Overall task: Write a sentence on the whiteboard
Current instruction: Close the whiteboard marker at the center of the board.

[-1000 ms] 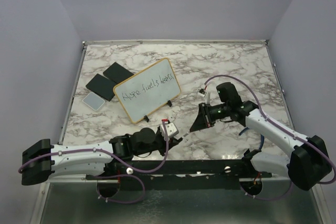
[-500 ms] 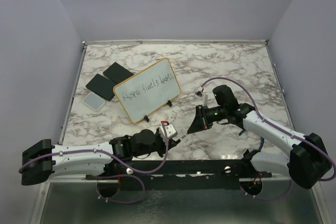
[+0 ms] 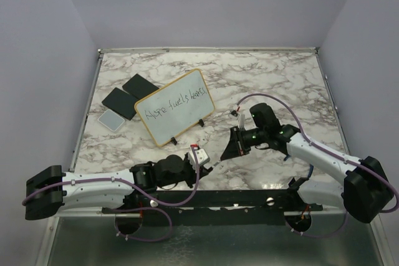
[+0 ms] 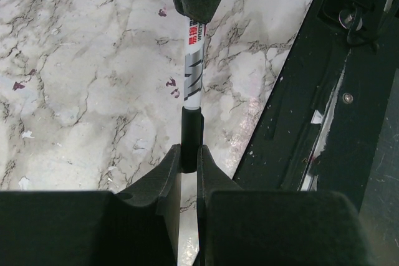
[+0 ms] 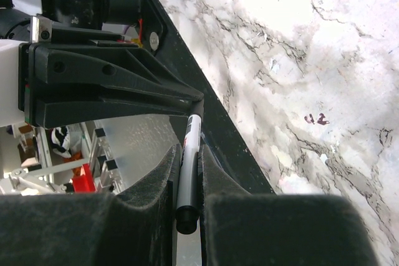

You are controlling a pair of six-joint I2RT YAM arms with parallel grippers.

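The whiteboard (image 3: 175, 107) with a yellow-orange frame stands tilted at the back left. The sentence (image 3: 173, 105) runs across it in thin dark handwriting. A white marker (image 4: 194, 66) spans the gap between both grippers near the table's front edge. My left gripper (image 4: 189, 149) is shut on its black cap (image 4: 191, 130), which sits against the barrel's end. My right gripper (image 5: 189, 154) is shut on the marker barrel (image 5: 188, 182). In the top view the left gripper (image 3: 209, 167) and the right gripper (image 3: 229, 152) face each other, well in front of the board.
Two flat black blocks (image 3: 119, 103) (image 3: 140, 85) and a small grey pad (image 3: 111, 119) lie left of the board. The black base rail (image 3: 249, 199) runs along the near edge just below the grippers. Small purple ink marks (image 4: 173, 85) dot the marble.
My right gripper has slid left and nearer, closing in on the left gripper with the marker. The left arm has shifted only slightly. The board has not moved.
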